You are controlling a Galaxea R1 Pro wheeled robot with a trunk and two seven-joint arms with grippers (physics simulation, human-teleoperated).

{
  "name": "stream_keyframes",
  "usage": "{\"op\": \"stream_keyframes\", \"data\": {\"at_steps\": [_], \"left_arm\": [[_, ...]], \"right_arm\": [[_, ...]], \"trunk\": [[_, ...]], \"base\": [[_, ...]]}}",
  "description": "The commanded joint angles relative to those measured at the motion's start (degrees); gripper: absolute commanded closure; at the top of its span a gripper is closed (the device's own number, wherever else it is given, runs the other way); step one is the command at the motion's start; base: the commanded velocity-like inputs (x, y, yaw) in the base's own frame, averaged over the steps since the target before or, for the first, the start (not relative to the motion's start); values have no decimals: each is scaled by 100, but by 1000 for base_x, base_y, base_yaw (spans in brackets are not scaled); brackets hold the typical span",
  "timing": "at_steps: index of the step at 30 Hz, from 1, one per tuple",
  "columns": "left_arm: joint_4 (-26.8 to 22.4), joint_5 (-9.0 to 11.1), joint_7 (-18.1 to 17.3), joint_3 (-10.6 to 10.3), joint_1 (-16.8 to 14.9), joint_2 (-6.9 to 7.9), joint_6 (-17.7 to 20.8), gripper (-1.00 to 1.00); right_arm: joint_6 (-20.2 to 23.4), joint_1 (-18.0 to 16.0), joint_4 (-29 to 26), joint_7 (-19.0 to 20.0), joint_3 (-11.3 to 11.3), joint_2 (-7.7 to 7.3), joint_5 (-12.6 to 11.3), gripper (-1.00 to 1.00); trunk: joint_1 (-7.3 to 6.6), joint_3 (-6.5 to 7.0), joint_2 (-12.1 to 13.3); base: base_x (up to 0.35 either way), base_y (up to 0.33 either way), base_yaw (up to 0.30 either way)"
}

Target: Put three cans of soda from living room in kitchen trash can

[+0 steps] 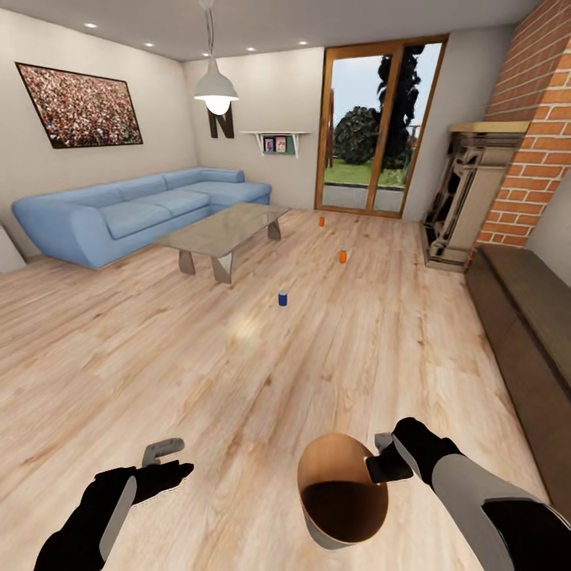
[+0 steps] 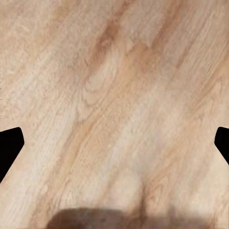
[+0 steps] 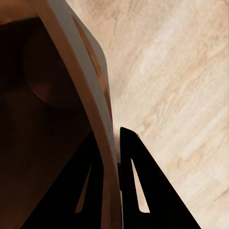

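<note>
Between the right pincer's [image 3: 110, 143] two black fingers ran the bin's [image 1: 342, 488] thin wall, one finger inside the copper-brown bowl and one outside on the pale grey, pinched tight on the rim. That grip held the bin low at the robot's right front, above the plank floor [image 1: 238, 373], tipped so its mouth faced up and toward the head camera; its long axis leaned rather than stood upright. It looked light and stiff, a hard shell that would not give, but the glossy inside seemed likely to slip under a one-sided rim pinch, so a swing or a jolt could twist it in the fingers.

The left pincer [image 1: 164, 452] hung over bare floor at the robot's left front, its fingers spread wide and holding nothing; in its wrist view the two tips sat at opposite edges with only planks between.

Well ahead, three cans stood upright on the floor, axes vertical: a blue can [image 1: 282, 298] nearest, an orange can [image 1: 342, 256] beyond it, a second orange one [image 1: 321, 221] farther off near the glass door [image 1: 373, 127]. All lay to the right of the coffee table [image 1: 226, 228] and the sofa [image 1: 135, 210]. Each looked small, rigid and smooth-sided, best taken around the middle of the barrel.
</note>
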Motion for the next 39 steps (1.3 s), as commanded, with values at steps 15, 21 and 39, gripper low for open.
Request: {"op": "stream_keyframes", "data": {"at_steps": [15,21,39], "left_arm": [[-35,0,-6,-5,0,7,-1,-100],[-47,0,-3,-6,0,7,0,-100],[-49,0,2,-9,0,-11,-9,-100]], "right_arm": [[-94,54,8,66,-51,-657,-93,100],[-107,59,11,76,-137,-931,-94,100],[-455,69,62,76,-322,-1206,-103,100]], "trunk": [[0,0,0],[0,0,0],[0,0,0]], "base": [[312,161,-3],[312,161,0],[311,157,-28]]}}
